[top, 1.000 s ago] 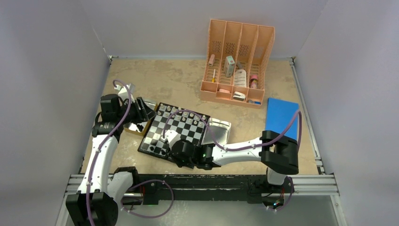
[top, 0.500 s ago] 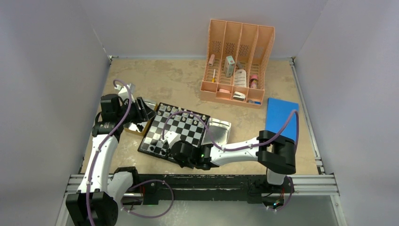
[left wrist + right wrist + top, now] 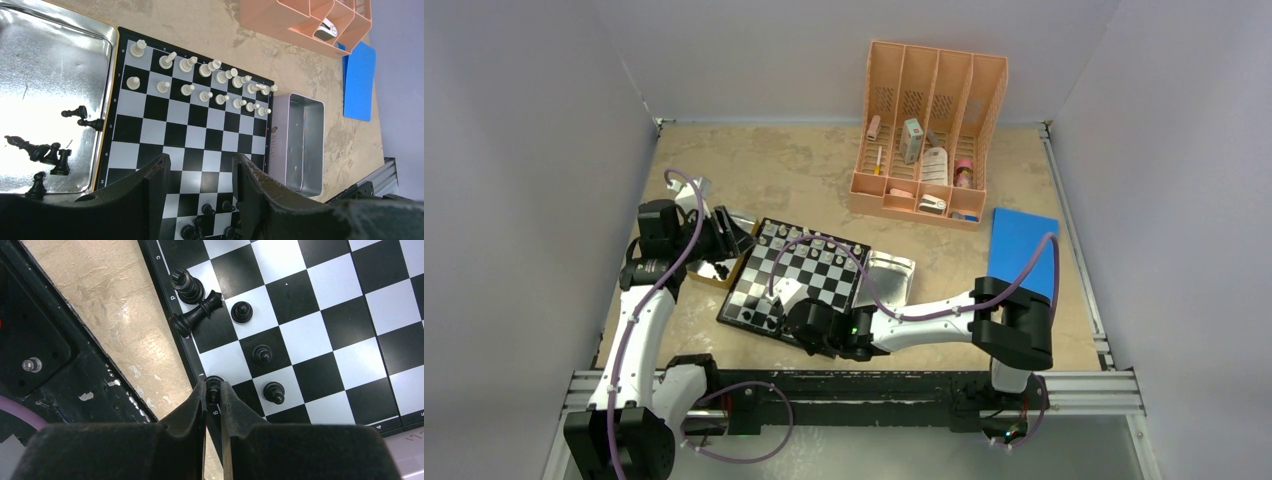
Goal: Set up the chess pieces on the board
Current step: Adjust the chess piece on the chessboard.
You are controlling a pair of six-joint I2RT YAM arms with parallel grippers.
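At the far left of the table I see a shiny metal tray (image 3: 55, 60) lying right against the board's left edge, with a handful of loose black pieces (image 3: 47, 150) on it. My left gripper (image 3: 200, 162) hangs above the seam between tray and board, its fingers partly open and holding nothing. The board (image 3: 809, 270) lies near the middle of the table, slightly turned. The white pieces (image 3: 200, 80) fill its two far rows, all standing. In the right wrist view, three pawns (image 3: 262, 354) stand on neighbouring squares near the near edge. A taller piece (image 3: 186, 285) stands at the edge itself, and beside it a tipped piece (image 3: 197, 315) lies with its base over the rim. My right gripper (image 3: 213, 390) is down at that same edge, pinched tight around a small black piece (image 3: 214, 383); I cannot tell whether it touches its square. Just right of the board sits an open silver tin (image 3: 300, 145). Farther right is a blue pad (image 3: 1021, 245), with an orange organizer (image 3: 929, 130) behind.
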